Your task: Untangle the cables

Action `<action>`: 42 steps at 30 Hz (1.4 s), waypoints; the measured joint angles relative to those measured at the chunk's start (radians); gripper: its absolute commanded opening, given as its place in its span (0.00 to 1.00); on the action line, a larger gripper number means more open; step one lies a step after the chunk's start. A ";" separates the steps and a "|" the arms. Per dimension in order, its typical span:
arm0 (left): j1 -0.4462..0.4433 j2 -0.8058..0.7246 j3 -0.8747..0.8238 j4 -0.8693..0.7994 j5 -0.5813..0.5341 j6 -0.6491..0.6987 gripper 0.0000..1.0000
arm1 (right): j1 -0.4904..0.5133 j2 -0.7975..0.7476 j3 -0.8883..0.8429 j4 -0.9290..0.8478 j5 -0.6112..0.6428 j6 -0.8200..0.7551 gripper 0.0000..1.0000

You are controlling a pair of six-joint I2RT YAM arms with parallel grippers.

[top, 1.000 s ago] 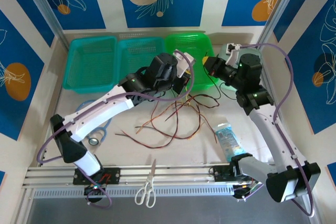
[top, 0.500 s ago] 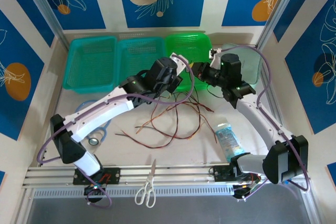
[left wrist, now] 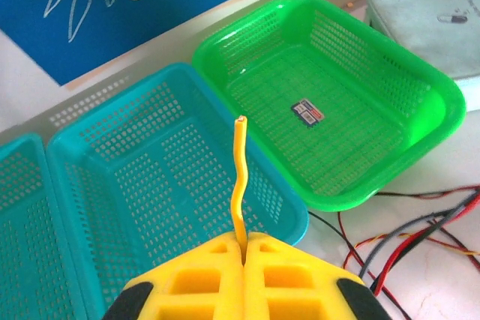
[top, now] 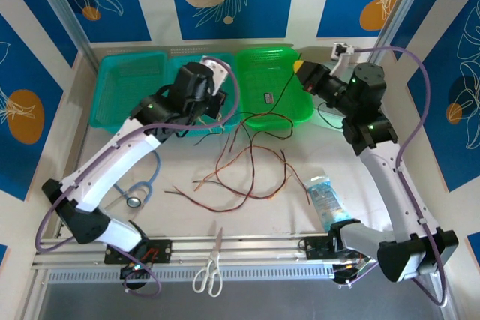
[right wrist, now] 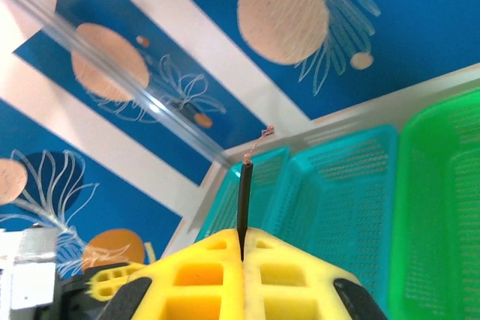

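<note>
Robot-lab test cell: aluminium rail (top: 262,249), blue printed wall panels (top: 255,5), sorting baskets (top: 131,91).

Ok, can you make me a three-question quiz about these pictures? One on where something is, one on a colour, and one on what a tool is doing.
1. Where on the table do the scissors lie?
A far left corner; B near edge, around the middle; C far right corner

2. Which colour does the left tool pinch?
A red; B yellow; C black

3. How is the right tool?
A wide open; B shut on nothing; C shut on a black cable

Answers:
1 B: they rest by the front rail.
2 B: a yellow cable sticks up from its closed fingers.
3 C: the dark cable pokes out between its pressed-together fingers.
</note>
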 measured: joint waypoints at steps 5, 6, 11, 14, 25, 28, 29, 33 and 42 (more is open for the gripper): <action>0.058 -0.083 -0.040 -0.002 0.068 -0.050 0.00 | -0.057 -0.039 -0.054 -0.060 -0.007 0.011 0.44; 0.062 -0.096 -0.046 -0.002 0.081 -0.059 0.00 | -0.056 -0.047 -0.069 -0.080 -0.015 0.010 0.59; 0.065 -0.103 -0.051 -0.007 0.137 -0.074 0.00 | -0.040 -0.064 -0.138 -0.196 -0.059 0.000 0.83; 0.065 -0.090 -0.050 -0.032 0.143 -0.074 0.00 | -0.063 -0.065 -0.140 -0.298 -0.058 -0.021 0.85; 0.078 0.032 0.203 -0.130 0.149 -0.057 0.00 | -0.016 -0.090 -0.121 -0.399 -0.078 -0.071 0.83; 0.082 0.067 0.308 -0.152 0.166 -0.047 0.00 | 0.069 -0.111 -0.168 -0.329 -0.084 -0.156 0.82; 0.082 0.076 0.336 -0.161 0.172 -0.043 0.00 | 0.094 -0.119 -0.189 -0.295 -0.084 -0.189 0.81; 0.082 0.102 0.412 -0.194 0.214 -0.042 0.00 | 0.204 -0.158 -0.313 -0.095 -0.083 -0.394 0.83; 0.082 0.137 0.493 -0.267 0.290 -0.036 0.00 | 0.264 0.019 -0.142 -0.044 -0.194 -0.839 0.82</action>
